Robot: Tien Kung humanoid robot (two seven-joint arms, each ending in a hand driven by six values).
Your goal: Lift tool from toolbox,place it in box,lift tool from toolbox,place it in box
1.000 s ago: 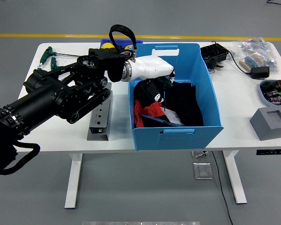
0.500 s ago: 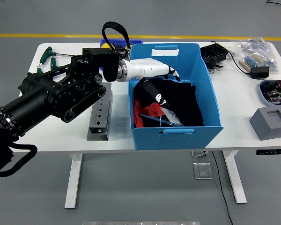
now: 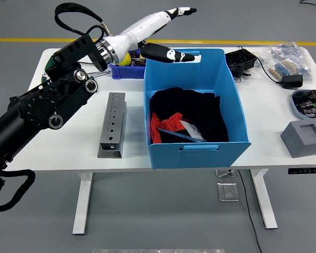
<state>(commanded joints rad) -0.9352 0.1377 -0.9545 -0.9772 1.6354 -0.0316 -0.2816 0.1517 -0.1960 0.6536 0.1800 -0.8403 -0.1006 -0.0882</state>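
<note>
Fingers of the left hand are spread and extended, holding nothing; the hand is raised above the far rim of the blue box, with one finger pointing up and away and others stretched over the box's far edge. The arm comes in from the left over the desk. Inside the box lie dark fabric-like items, something red and a flat, pale piece; which of these is a tool cannot be told. The blue toolbox tray sits just behind the box's far-left corner, partly hidden by the arm. A grey perforated metal block lies beside the box on the left. No writing is legible anywhere.
</note>
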